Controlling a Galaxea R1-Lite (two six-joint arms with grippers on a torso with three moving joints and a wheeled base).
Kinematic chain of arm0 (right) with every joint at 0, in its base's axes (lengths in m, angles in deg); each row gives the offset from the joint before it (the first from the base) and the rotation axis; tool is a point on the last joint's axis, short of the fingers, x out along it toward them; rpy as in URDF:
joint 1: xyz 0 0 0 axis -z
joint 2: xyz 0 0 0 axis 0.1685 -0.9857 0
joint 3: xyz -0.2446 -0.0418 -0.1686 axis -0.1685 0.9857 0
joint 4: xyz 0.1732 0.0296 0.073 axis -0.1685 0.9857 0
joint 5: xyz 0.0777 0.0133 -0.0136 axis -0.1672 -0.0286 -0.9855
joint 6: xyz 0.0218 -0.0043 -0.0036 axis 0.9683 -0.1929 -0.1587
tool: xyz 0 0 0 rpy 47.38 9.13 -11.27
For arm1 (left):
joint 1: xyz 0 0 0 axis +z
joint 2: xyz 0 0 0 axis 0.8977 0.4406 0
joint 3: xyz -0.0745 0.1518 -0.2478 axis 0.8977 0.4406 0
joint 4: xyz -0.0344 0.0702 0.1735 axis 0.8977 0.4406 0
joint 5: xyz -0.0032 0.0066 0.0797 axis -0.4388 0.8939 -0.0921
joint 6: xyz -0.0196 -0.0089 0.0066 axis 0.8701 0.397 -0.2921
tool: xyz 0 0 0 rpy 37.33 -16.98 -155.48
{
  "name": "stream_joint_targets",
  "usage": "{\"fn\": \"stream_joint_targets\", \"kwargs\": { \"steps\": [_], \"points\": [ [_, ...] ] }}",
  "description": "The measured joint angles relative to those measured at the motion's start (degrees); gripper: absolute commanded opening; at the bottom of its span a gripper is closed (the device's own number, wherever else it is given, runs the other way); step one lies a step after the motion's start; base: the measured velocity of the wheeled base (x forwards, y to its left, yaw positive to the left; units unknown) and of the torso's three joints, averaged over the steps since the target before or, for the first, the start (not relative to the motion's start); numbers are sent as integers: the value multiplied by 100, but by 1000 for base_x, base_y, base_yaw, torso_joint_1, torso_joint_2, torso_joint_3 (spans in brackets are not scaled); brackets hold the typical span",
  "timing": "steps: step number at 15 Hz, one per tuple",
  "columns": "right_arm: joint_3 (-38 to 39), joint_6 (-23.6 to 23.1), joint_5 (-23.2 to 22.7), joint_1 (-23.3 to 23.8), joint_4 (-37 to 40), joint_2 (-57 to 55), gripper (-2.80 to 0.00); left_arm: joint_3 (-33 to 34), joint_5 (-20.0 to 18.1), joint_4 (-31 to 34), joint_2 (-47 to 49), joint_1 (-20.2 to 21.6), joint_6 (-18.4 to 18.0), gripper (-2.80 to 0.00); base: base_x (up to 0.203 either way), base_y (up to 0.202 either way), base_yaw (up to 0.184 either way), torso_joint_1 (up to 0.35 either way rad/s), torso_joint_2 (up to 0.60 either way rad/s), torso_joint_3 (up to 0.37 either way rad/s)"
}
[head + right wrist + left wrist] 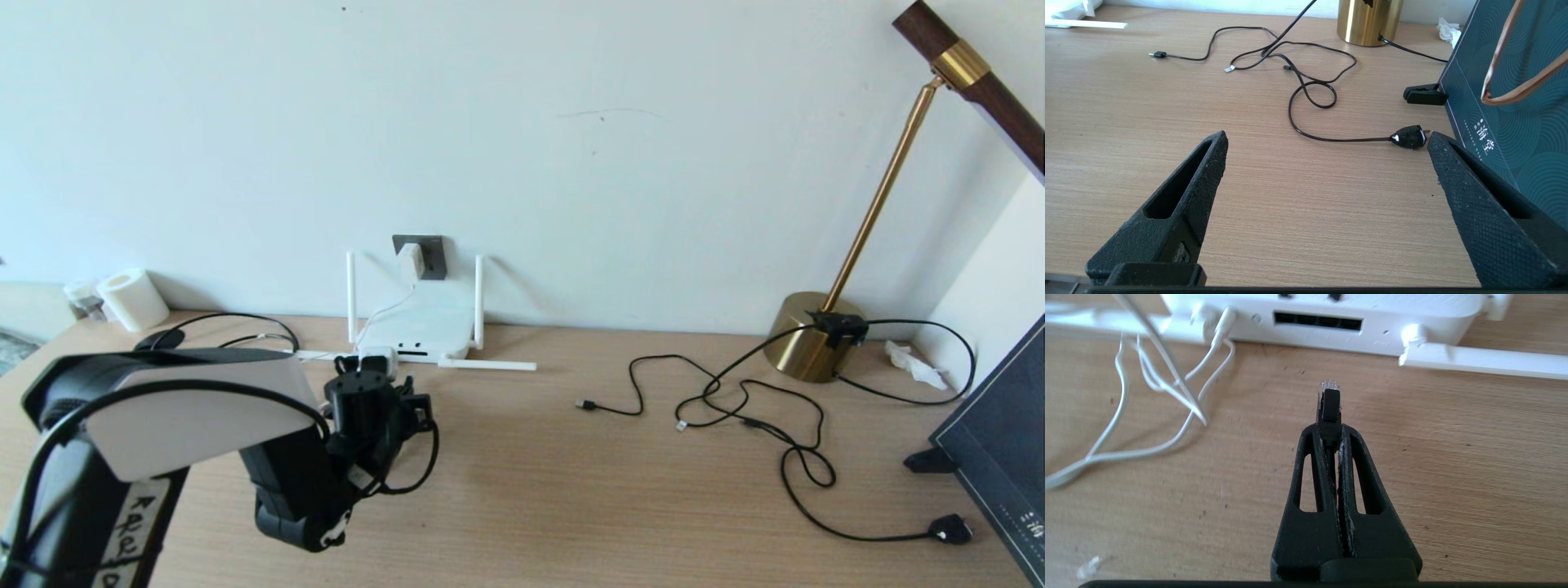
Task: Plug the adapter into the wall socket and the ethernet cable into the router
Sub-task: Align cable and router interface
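Observation:
The white adapter (411, 261) sits plugged in the dark grey wall socket (431, 249), and its thin white cord (1167, 416) runs down to the router. The white router (418, 331) lies flat against the wall with two antennas up and two lying on the desk. Its dark port slot (1318, 321) faces my left gripper. My left gripper (1331, 430) is shut on the ethernet cable's black boot (1329, 408), whose clear plug tip points at the slot a short way in front of it. In the head view the left gripper (377, 384) hovers just before the router. My right gripper (1327, 139) hangs open over bare desk.
A brass lamp base (812, 335) stands at the right with thin black cables (735, 400) looping across the desk to a black plug (1408, 136). A dark teal board (1000, 457) leans at the far right. A white roll (132, 299) sits at the far left.

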Motion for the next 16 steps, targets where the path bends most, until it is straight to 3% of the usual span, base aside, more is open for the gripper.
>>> {"fn": "stream_joint_targets", "kwargs": {
  "steps": [4,16],
  "points": [
    [0,1,0,0,0,0,0,-17,-243,-137,-31,30,-117,-280,0,0,0,0,0,0],
    [0,0,0,0,0,0,0,-151,-335,-138,-35,24,-248,-280,0,0,0,0,0,0]
  ]
}}
